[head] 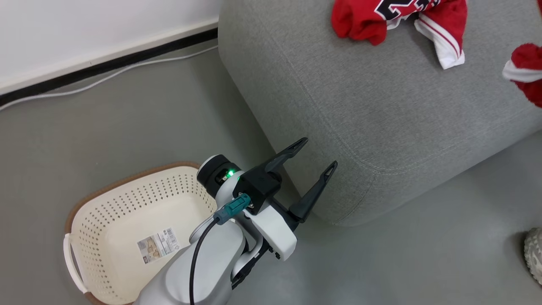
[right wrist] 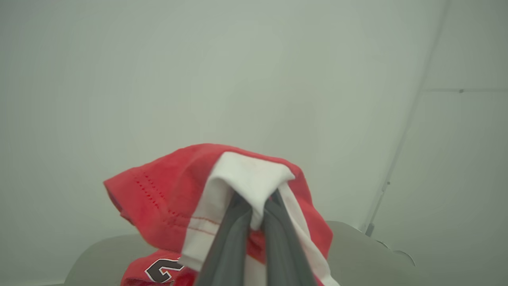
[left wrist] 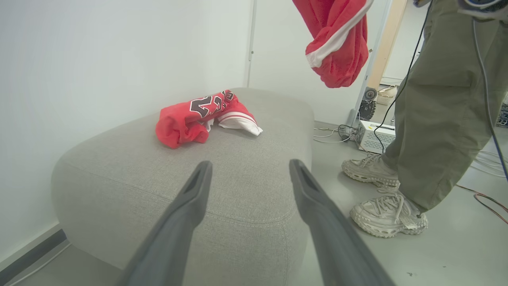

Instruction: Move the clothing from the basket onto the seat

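Note:
The cream basket (head: 106, 220) stands on the floor at the lower left, showing a bare bottom and a label sticker. My left gripper (head: 318, 153) is open and holds nothing, just off the front corner of the grey seat (head: 381, 110); its fingers (left wrist: 198, 186) point at the seat (left wrist: 246, 190). One red piece of clothing (head: 364, 21) (left wrist: 190, 121) lies crumpled on the seat. A second red piece with white trim (right wrist: 166, 190) (left wrist: 337, 47) (head: 527, 67) hangs above the seat, with my right gripper (right wrist: 256, 210) shut on its white edge.
A person in olive trousers (left wrist: 436, 99) and pale sneakers (left wrist: 387, 216) stands right of the seat; one shoe (head: 534, 254) reaches the head view's right edge. A white box (left wrist: 375, 137) and cables lie on the floor behind. A white wall backs the seat.

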